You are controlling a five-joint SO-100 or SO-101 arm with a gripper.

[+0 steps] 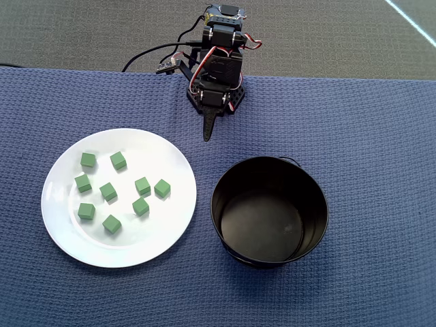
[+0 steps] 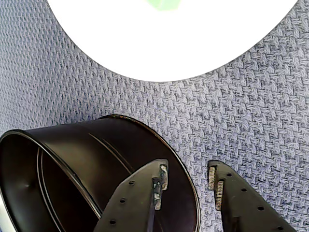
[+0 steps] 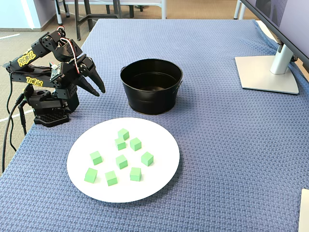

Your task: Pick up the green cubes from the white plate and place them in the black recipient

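Several green cubes [image 1: 108, 191] [image 3: 121, 161] lie scattered on the white plate [image 1: 163, 235] [image 3: 155, 181]. In the wrist view the plate [image 2: 169, 48] is washed out at the top, with one green cube [image 2: 164, 4] just showing. The black recipient [image 1: 262, 225] [image 3: 151, 99] [image 2: 96, 140] stands empty beside the plate. The arm is folded back over its base. My gripper [image 1: 208, 129] [image 3: 99, 92] [image 2: 187, 170] hangs open above the cloth, between plate and recipient and apart from both. Nothing is between its fingers.
A blue woven cloth [image 1: 368, 136] covers the table. The arm's base [image 3: 48, 116] and cables sit at the left edge in the fixed view. A monitor stand [image 3: 268, 72] occupies the far right. A pale object [image 3: 304, 210] peeks in at the bottom right corner.
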